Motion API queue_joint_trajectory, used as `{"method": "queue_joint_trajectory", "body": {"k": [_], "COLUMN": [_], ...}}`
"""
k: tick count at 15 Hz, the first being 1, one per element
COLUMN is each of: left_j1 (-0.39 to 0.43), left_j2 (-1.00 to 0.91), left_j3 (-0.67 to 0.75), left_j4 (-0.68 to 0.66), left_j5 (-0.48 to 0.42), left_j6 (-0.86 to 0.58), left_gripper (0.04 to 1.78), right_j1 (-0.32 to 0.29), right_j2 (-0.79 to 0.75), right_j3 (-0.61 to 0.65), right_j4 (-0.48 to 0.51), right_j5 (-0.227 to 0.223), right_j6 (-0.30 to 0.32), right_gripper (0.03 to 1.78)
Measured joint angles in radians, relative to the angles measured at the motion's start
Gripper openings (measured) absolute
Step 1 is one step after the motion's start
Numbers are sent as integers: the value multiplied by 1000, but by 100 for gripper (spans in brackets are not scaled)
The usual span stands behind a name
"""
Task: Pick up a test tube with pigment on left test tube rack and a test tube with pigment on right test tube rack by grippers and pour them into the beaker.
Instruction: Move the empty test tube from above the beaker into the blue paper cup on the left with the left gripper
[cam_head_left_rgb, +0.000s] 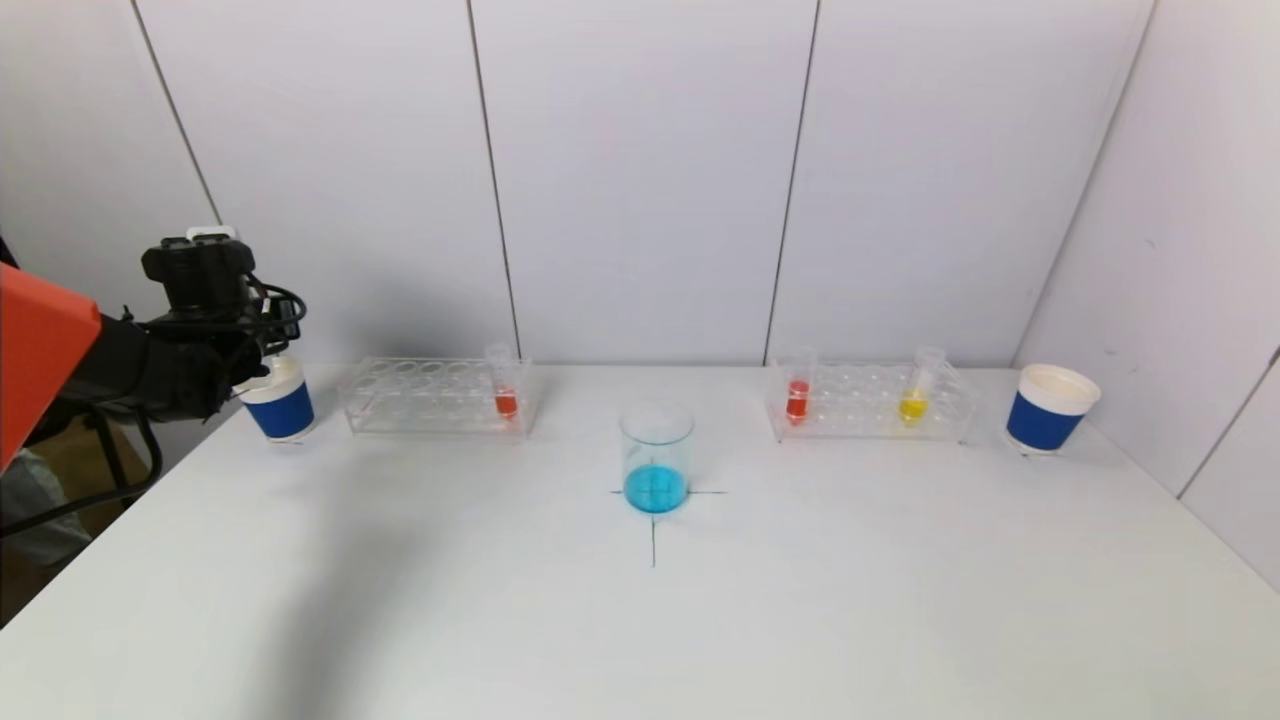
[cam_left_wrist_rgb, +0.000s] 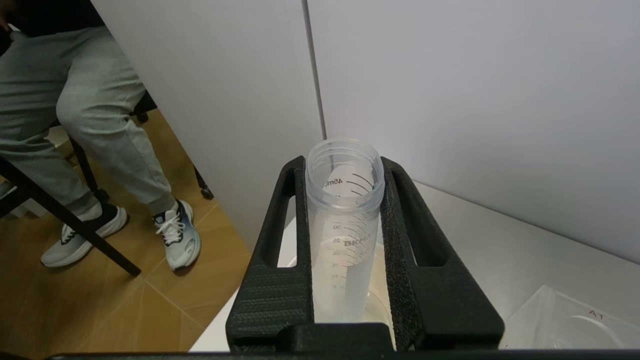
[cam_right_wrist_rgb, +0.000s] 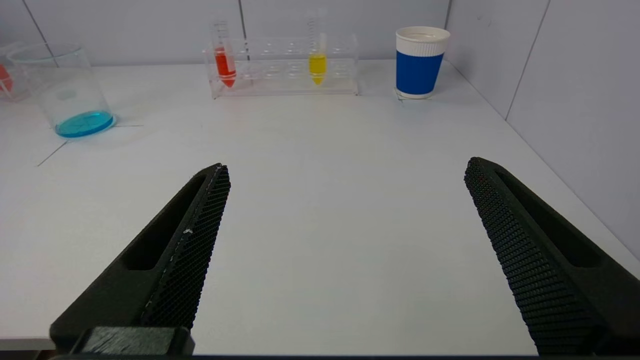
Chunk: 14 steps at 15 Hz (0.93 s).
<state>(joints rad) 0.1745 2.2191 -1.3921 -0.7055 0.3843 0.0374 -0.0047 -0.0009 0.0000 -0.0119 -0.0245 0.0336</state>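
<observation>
Now left hand (cam_left_wrist_rgb: 345, 250), clamped on an emptied tube (cam_left_wrist_rgb: 344, 225) over the cup (cam_head_left_rgb: 279, 398) at the table's far-left corner: lower straight, release gently; right hand (cam_right_wrist_rgb: 345, 250) spread apart, idle.

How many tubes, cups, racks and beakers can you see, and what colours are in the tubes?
Tubes: 4 – red in the left rack, red and yellow in the right rack, one empty tube in the left gripper
Racks: 2 – left rack, right rack
Cups: 2 – left cup, right cup
Beakers: 1 – beaker, blue liquid
Total: 9
</observation>
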Motion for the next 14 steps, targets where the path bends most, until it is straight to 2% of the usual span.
{"method": "queue_joint_trajectory", "body": {"k": [14], "left_j1": [-1], "left_j2": [4], "left_j3": [20], "left_j4": [-5], "left_j5": [3], "left_j6": [-2], "left_gripper": [43], "right_j1": [0], "right_j2": [0], "right_j3": [0], "right_j4": [0], "right_j5": [0], "right_j6": [0], "right_gripper": [171]}}
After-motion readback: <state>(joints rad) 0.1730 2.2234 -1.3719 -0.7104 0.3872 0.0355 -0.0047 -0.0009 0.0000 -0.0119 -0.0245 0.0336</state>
